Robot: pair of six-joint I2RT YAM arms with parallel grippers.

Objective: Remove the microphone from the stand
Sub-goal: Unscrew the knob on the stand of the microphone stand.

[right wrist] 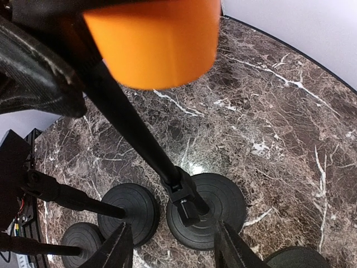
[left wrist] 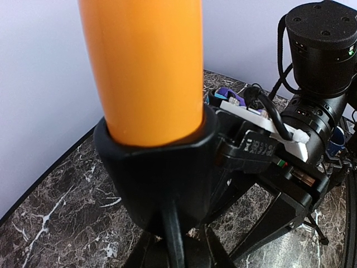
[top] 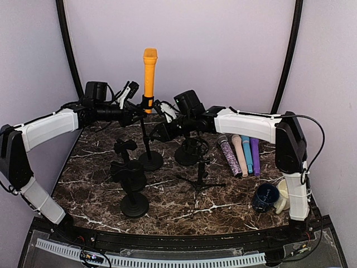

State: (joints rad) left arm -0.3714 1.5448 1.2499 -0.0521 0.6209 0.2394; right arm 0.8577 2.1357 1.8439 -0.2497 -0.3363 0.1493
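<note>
Microphone top cropped, stand base cropped, left wrist

Right pincer parted, left pincer outstretched

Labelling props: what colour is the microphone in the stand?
The cylindrical microphone is orange; top external view.

Your top camera looks down from behind over the whole marble table. Your left wrist camera faces right, very close to the orange microphone; your right wrist camera looks steeply down the microphone stand. All share both.
</note>
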